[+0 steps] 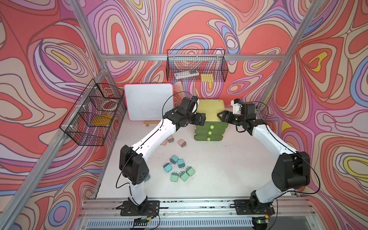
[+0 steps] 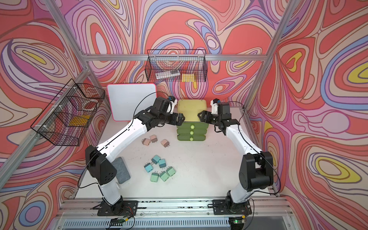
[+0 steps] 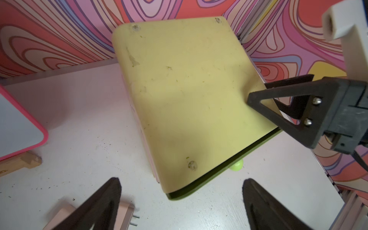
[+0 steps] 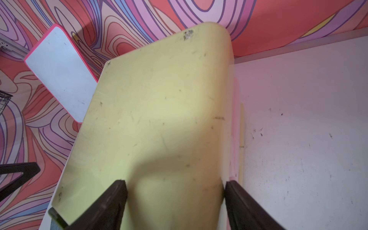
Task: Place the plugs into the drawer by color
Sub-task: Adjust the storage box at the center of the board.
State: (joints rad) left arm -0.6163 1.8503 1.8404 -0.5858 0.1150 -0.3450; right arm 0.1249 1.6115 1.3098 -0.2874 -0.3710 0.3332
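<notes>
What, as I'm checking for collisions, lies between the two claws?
The pale top of the drawer fills that gap: left claw at one side, right claw at the other. Both top views show it.

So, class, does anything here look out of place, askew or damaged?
Nothing is broken or spilled. The chest has a scuffed, stained top, the table is speckled with dark marks, and the plugs lie loose at mixed angles.
</notes>
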